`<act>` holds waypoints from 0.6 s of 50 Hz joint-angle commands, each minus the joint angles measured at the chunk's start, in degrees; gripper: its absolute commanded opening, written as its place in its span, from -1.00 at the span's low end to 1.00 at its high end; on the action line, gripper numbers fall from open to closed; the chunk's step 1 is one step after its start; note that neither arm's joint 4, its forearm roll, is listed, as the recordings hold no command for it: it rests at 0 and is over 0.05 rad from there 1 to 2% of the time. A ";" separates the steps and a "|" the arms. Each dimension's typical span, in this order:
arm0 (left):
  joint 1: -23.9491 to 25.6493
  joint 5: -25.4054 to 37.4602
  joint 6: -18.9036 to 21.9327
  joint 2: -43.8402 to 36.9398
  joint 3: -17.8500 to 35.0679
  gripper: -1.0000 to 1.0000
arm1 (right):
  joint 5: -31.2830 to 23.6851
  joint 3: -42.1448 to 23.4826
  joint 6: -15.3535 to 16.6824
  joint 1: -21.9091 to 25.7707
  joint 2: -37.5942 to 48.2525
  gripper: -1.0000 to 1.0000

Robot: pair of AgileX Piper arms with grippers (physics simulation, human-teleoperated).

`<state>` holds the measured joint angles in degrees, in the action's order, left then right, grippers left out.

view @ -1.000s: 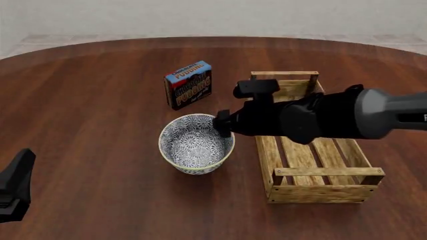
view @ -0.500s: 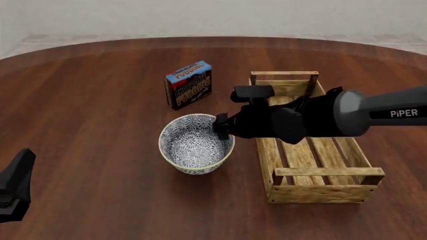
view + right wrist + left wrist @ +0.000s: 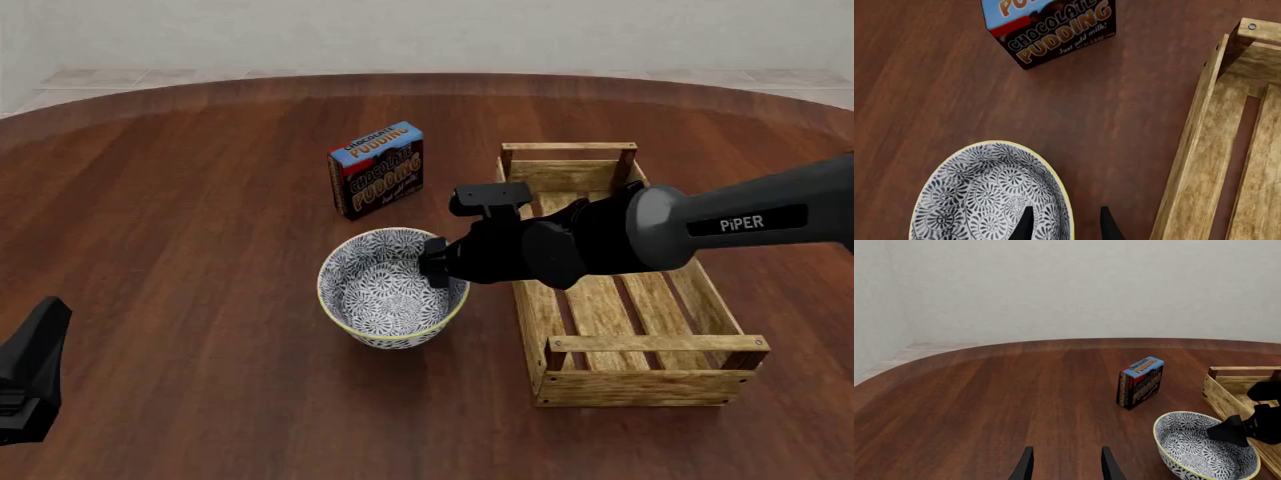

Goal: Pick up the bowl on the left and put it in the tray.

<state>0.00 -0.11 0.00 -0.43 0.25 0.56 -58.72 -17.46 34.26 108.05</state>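
The bowl (image 3: 387, 292), white with a dense dark-blue pattern and a yellowish rim, stands upright on the table just left of the tray (image 3: 627, 385), a long light-wood crate with a slatted bottom. My right gripper (image 3: 1066, 223) is open and straddles the bowl's (image 3: 984, 192) right rim, one finger inside and one outside. In the front view the right gripper (image 3: 435, 263) hangs low over that rim. My left gripper (image 3: 1066, 467) is open and empty, far from the bowl (image 3: 1201, 452) at the table's near left (image 3: 40, 340).
A chocolate pudding box (image 3: 378, 170) stands upright behind the bowl, a short gap away. The tray's left plank (image 3: 1191, 150) runs close beside the bowl. The right arm (image 3: 694, 230) reaches across the tray's far half.
The right gripper has come down and slightly left, its fingers now over the bowl's right rim. The bowl, tray and left arm have not moved.
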 commanded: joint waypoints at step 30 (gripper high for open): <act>0.00 0.00 0.00 0.00 0.00 1.00 | 1.21 4.23 3.90 -0.03 -6.20 -1.00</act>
<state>0.00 -0.11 0.00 -0.43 0.25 1.61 -56.42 -15.73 34.88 105.28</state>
